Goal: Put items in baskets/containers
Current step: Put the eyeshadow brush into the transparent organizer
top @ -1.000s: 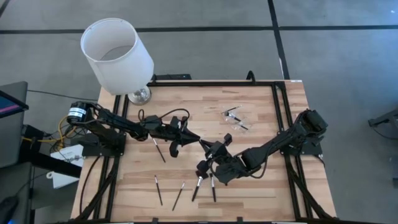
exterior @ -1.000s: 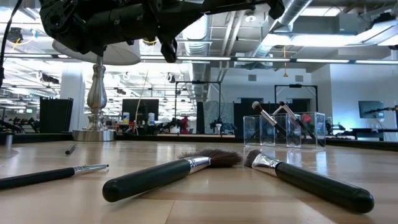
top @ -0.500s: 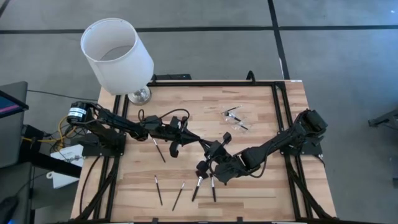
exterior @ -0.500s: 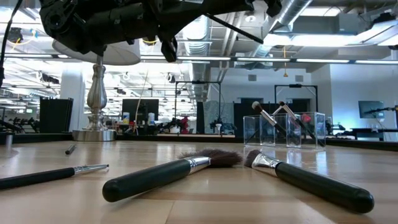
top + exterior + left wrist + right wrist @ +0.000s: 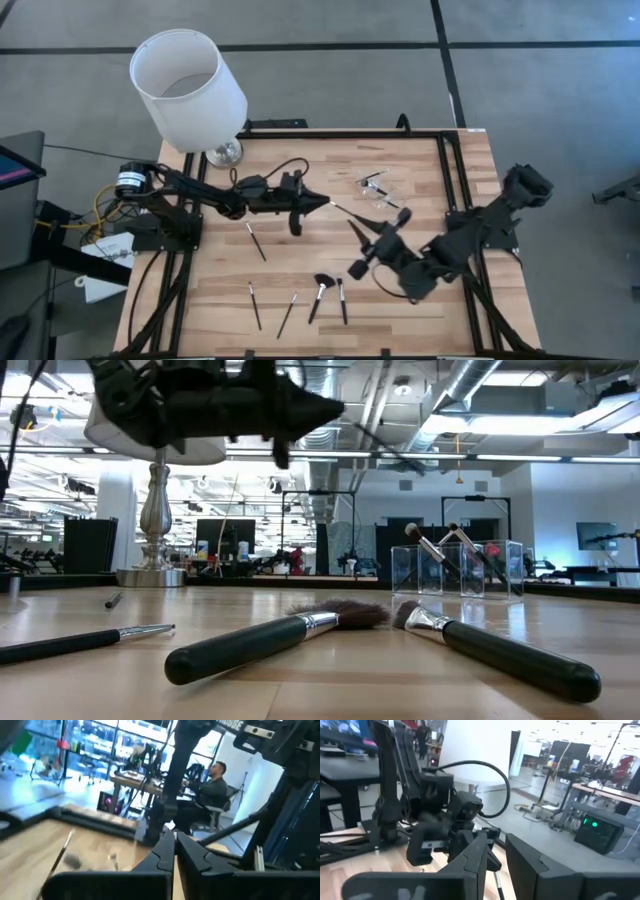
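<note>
Left pincer (image 5: 322,203) clamped on a thin brush (image 5: 340,207), light, stiff, slippery; best gripped mid-handle. Right pincer (image 5: 368,251) apart, empty, above desk (image 5: 300,160).

The lampshade (image 5: 188,88) is showing plain white above a silver lamp base (image 5: 224,153). The table (image 5: 420,160) is displaying pale wood planks inside a black frame. The makeup brushes (image 5: 275,639) are showing black handles and silver ferrules (image 5: 320,622). The container (image 5: 458,569) is looking clear and colourless. Both arms are appearing black.
</note>
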